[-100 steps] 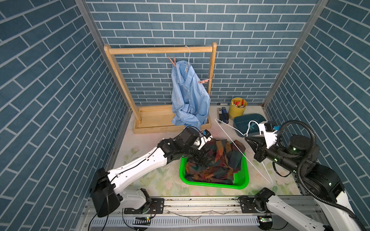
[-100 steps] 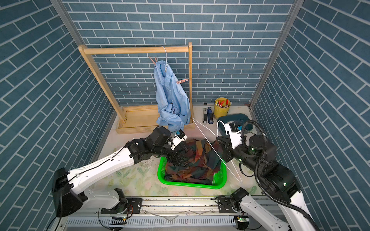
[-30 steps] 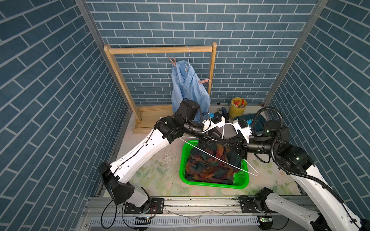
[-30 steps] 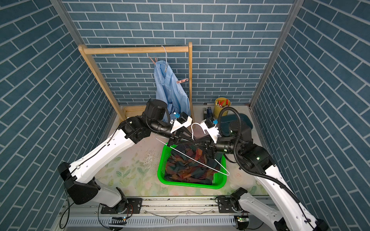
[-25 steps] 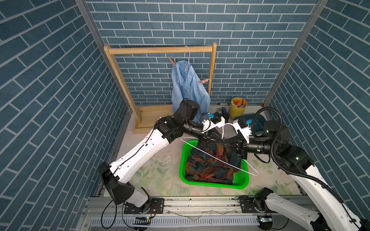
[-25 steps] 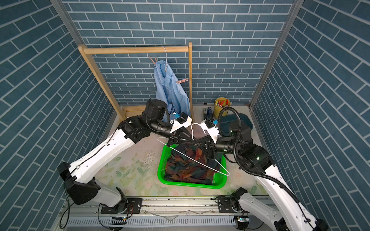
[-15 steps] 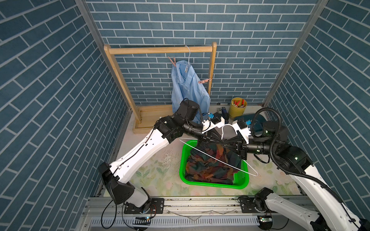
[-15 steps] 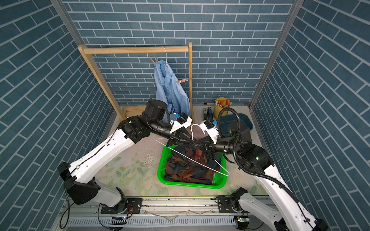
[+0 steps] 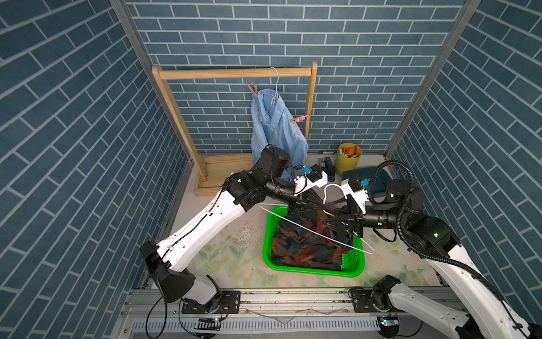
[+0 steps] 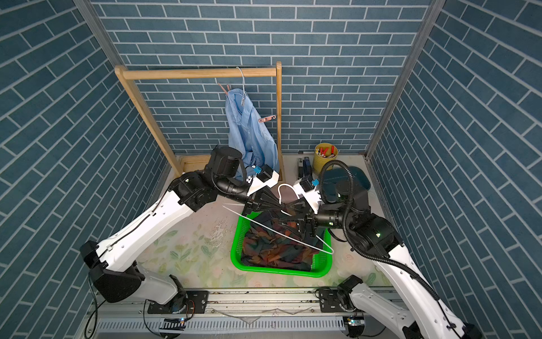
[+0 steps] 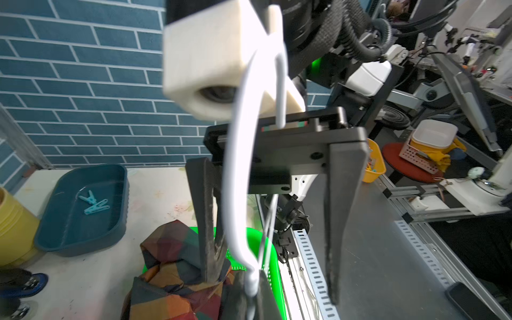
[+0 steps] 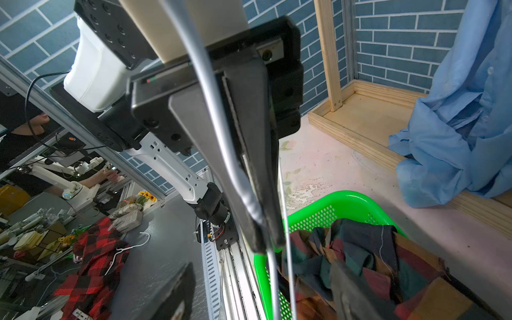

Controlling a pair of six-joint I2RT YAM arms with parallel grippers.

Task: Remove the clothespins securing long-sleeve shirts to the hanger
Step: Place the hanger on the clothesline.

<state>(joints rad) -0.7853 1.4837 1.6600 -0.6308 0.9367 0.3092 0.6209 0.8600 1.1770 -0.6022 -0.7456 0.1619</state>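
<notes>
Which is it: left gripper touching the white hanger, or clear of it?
Touching. The right wrist view shows the left gripper shut on the white hanger, with its wire pinched between the fingers and no gap.

Count, inside the walled cell. Shirts: 2, one pale blue shirt (image 9: pixel 275 126) and one plaid shirt (image 9: pixel 302 246). Clothespins: 4, a pink clothespin (image 9: pixel 252 89), another pink clothespin (image 9: pixel 299 119), a teal clothespin (image 11: pixel 88 198), another teal clothespin (image 11: pixel 97 207). White hangers: 2, one hanger (image 9: pixel 277 83), the other hanger (image 11: pixel 235 166). Also 1 green basket (image 9: pixel 311 271), 1 dark tray (image 11: pixel 83 241), 1 yellow cup (image 9: pixel 346 161), 1 wooden rack (image 9: pixel 234 73). Robot arms: 2, left arm (image 9: pixel 205 229), right arm (image 9: pixel 425 234).
</notes>
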